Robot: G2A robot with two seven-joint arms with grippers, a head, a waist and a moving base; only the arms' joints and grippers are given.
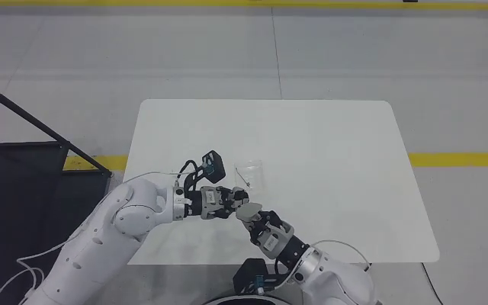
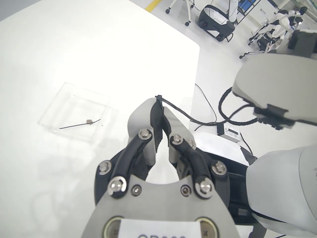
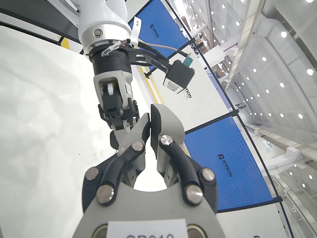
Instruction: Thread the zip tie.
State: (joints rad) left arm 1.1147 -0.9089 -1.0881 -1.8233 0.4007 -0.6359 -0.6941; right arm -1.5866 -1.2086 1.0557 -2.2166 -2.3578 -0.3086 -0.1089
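My left gripper [image 2: 158, 111] is shut on a black zip tie [image 2: 178, 110]. The tie's head pokes out above the fingertips and its strap runs across to my right gripper. In the top view the left gripper [image 1: 233, 203] meets my right gripper [image 1: 251, 216] tip to tip above the table. The right gripper [image 3: 149, 121] has its pads pressed together, and the tie's strap runs to its fingers. Just behind it is the left gripper [image 3: 116, 115]. A second thin black zip tie [image 2: 79, 124] lies in a clear tray [image 2: 62, 100].
The clear tray [image 1: 250, 169] sits on the white table [image 1: 343, 152] just beyond both grippers. The table's near edge is well back from the grippers' fingers. A black frame and dark cloth stand off the table's left side.
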